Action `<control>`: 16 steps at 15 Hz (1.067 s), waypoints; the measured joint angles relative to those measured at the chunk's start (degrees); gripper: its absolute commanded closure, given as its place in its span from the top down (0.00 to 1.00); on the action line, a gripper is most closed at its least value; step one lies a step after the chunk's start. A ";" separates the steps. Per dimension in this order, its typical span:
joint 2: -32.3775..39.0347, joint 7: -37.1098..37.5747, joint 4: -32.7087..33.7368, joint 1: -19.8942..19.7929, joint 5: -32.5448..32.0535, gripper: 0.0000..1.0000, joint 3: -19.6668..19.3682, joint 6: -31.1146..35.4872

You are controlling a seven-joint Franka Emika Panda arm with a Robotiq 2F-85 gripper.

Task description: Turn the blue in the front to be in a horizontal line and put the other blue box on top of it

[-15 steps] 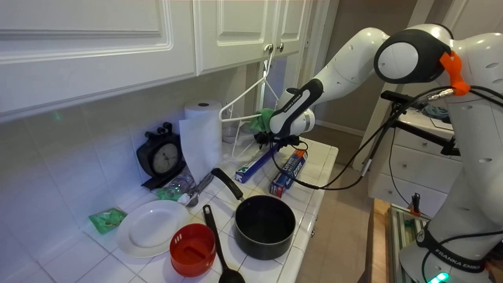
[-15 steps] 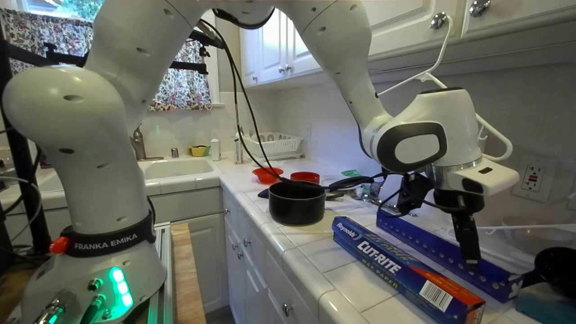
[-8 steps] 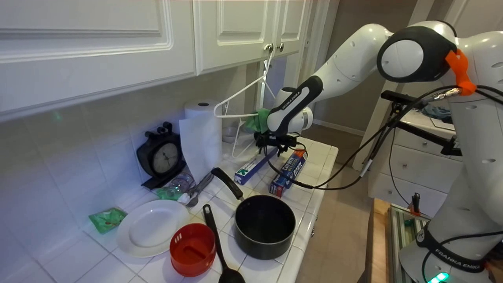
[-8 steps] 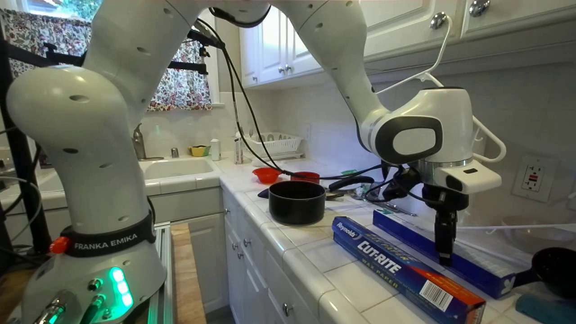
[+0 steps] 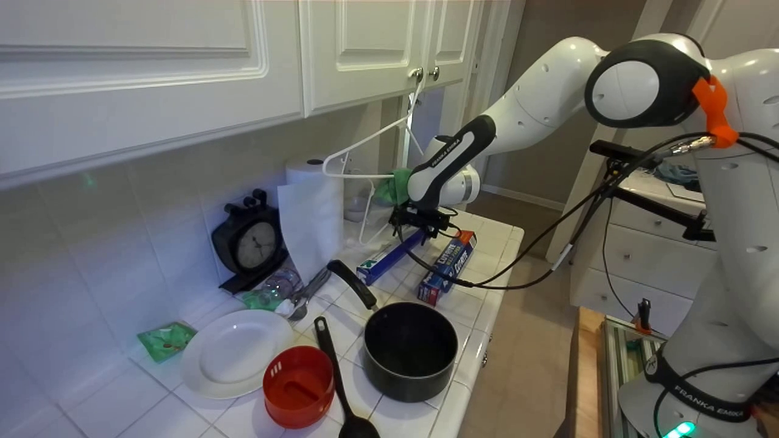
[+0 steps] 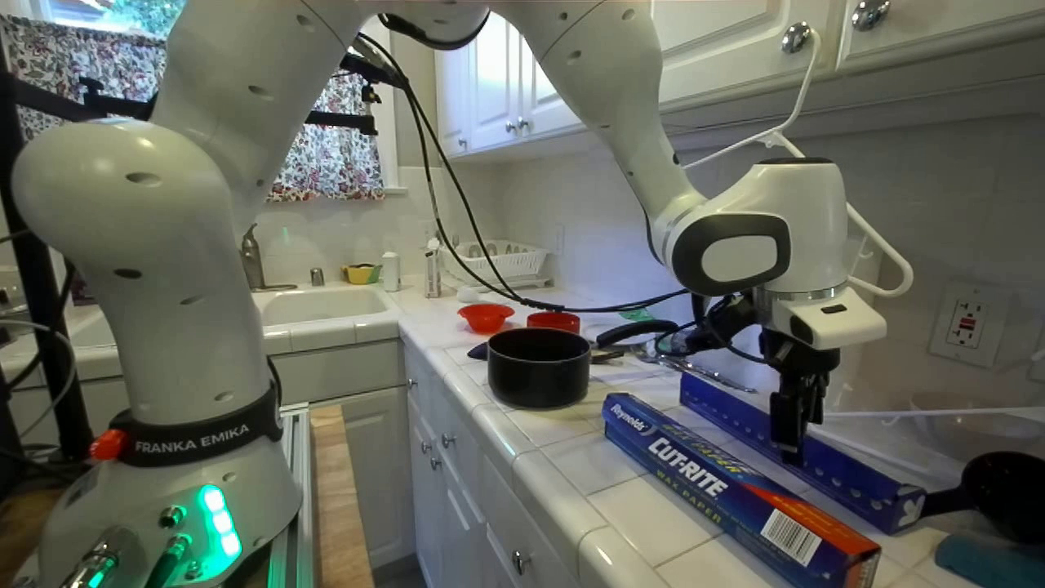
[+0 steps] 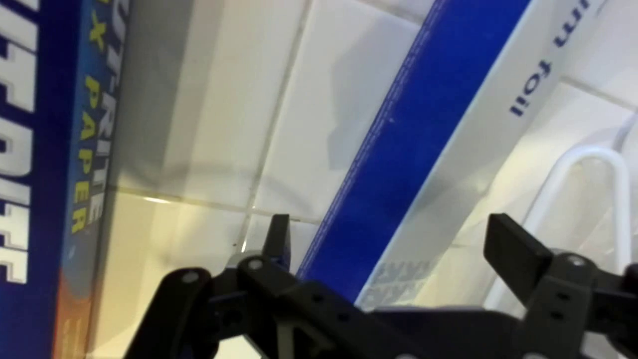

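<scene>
The pincer (image 7: 391,232) points down at the foil box (image 7: 408,159), its fingers spread wide and holding nothing. In the wrist view the foil box runs slantwise between them, a gap showing on either side; whether the tips stand above the box or beside it, I cannot tell. The wax paper box (image 6: 718,486) lies near it on the tabletop (image 6: 653,510), a strip of tile between them, closer to the front edge and not quite parallel. A white loop (image 7: 623,214) shows on the foil box's other side. In an exterior view a black scoop (image 6: 1008,494) sits by one end of the foil box, with a teal cloth (image 6: 988,559) just beside the scoop. A hanger (image 6: 880,237) hangs from a cabinet knob (image 6: 796,37). Well along the tabletop stands a pot (image 5: 414,380), its handle reaching towards a paper towel roll (image 5: 310,225). Near the pot are a black utensil (image 5: 331,353), a red cup (image 5: 298,389) and a plate (image 5: 210,388). A green packet (image 5: 166,342) lies just beside the plate, and a black dial (image 5: 255,243) stands by the wall.
</scene>
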 measured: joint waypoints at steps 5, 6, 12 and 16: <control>0.52 0.00 0.25 -0.27 1.87 1.00 2.48 3.35; 0.82 0.00 0.39 -0.28 1.89 1.00 2.78 3.43; 3.24 -0.01 1.68 -0.18 1.89 0.62 3.30 3.42; 4.19 -0.01 2.56 -0.16 1.88 0.39 3.11 3.39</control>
